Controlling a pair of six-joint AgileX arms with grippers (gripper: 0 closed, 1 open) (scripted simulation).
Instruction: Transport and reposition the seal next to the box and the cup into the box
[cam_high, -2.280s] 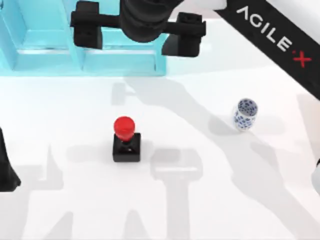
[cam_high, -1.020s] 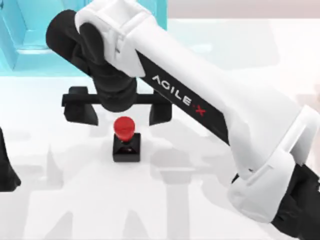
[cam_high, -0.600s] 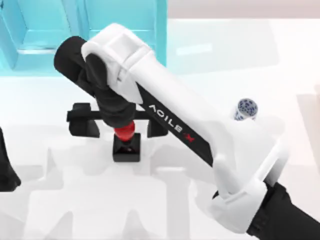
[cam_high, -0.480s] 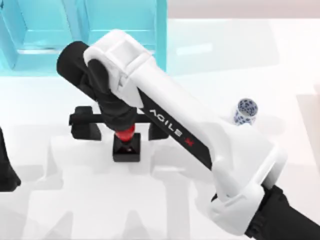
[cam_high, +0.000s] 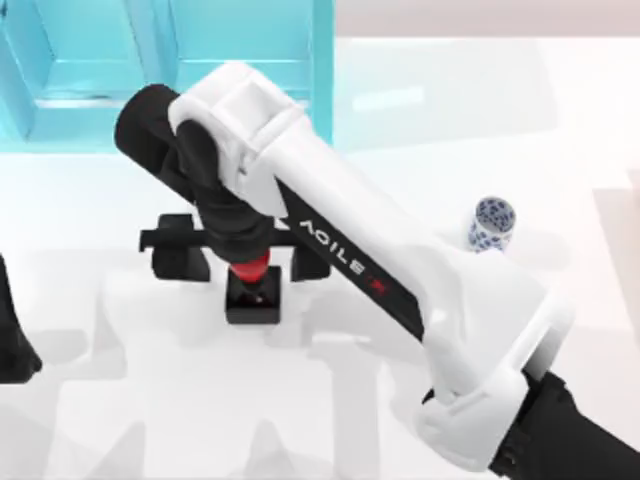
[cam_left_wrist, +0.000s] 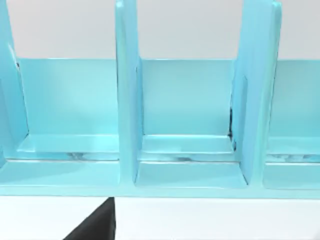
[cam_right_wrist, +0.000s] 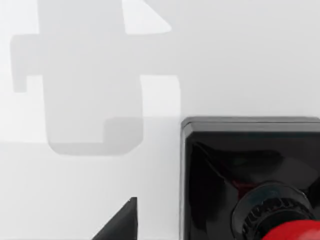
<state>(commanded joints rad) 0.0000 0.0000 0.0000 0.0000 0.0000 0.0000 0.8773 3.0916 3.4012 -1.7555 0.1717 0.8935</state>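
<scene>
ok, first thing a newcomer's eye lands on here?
The right arm, slanting across the table from lower right, its open pincer straddling the seal at centre-left. Then the turquoise box at the far left edge and the cup standing alone at right.

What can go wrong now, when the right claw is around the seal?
1. The right claw stands open astride the seal's round red knob; closing on that curved top, it might slip or tip the seal.
2. The blue box stands just behind; a low carry could knock its wall.
3. The cup sits near the right arm, which might brush it while swinging.
</scene>
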